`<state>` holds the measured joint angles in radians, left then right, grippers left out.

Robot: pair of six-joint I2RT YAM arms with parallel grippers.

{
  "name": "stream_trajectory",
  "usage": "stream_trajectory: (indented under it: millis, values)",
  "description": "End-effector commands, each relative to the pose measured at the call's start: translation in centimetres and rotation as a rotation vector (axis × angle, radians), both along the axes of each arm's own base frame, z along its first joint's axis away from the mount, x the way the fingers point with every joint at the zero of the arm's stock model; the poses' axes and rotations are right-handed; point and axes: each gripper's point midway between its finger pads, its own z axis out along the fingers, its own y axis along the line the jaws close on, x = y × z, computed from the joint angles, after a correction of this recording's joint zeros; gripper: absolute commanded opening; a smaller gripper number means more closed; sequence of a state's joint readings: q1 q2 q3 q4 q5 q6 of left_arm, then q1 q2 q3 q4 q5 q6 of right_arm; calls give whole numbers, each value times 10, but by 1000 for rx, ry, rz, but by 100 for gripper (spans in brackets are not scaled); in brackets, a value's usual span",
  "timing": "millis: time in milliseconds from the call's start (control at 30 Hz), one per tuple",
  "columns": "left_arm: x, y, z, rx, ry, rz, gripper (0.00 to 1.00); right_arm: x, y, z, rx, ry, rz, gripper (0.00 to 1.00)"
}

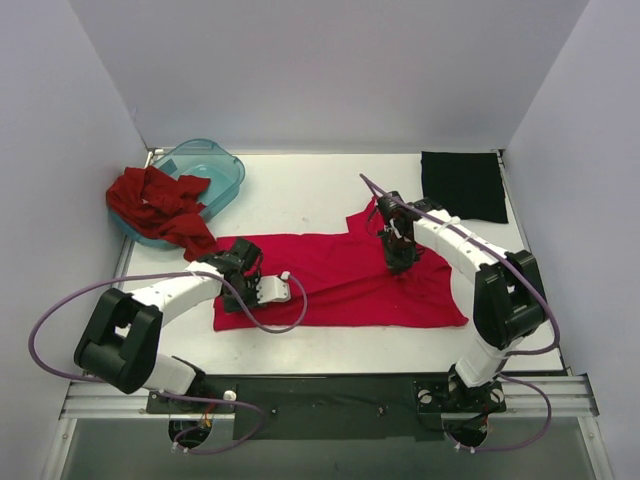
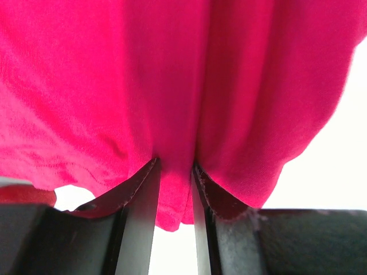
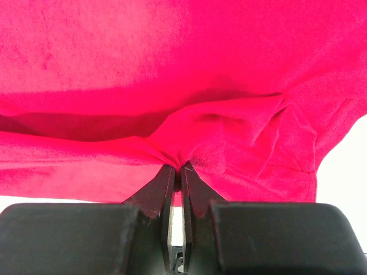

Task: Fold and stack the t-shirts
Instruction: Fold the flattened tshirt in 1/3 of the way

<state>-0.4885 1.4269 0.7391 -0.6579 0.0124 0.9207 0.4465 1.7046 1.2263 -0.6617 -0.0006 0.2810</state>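
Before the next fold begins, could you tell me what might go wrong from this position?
1. The left gripper is about to pinch only a narrow fold of the crimson-pink t-shirt; it might slip out when lifted.
2. The right gripper grips cloth bunched into creases, so the fold may set wrinkled.
3. The brick-red t-shirt, draped over the teal tub, reaches nearly to the crimson one's corner; it could get dragged along.

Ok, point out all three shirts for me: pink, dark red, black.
pink shirt [image 1: 350, 285]: top view, flat middle between the arms.
dark red shirt [image 1: 150, 200]: top view, centre of the crumpled heap.
black shirt [image 1: 463, 186]: top view, centre of the folded square.
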Motion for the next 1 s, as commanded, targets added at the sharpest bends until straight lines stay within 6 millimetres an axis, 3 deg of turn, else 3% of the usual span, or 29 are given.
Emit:
stream_trajectory:
  millis: [0, 133, 467, 533, 700, 767, 867, 967]
  values:
    - [26, 13, 19, 2, -88, 43, 39, -17, -18, 13, -51, 11, 13, 0]
    - [47, 28, 33, -12, -124, 97, 41, -18, -19, 12, -54, 17, 22, 0]
    - [62, 37, 28, -3, -135, 133, 41, -5, -13, 25, -37, -18, 23, 0]
    - [60, 35, 27, -11, -118, 124, 40, -5, -13, 25, -38, -17, 27, 0]
    - [32, 25, 16, -59, -25, 55, 38, -8, -11, 22, -31, -5, 27, 0]
    - [33, 26, 12, -56, -39, 60, 29, -8, -12, 20, -34, 1, 27, 0]
    - [41, 25, 12, -57, -50, 109, 0, -1, -10, 21, -39, -4, 41, 0]
    - [57, 23, 22, -73, -90, 167, 0, 11, -8, 21, -54, -17, 68, 0]
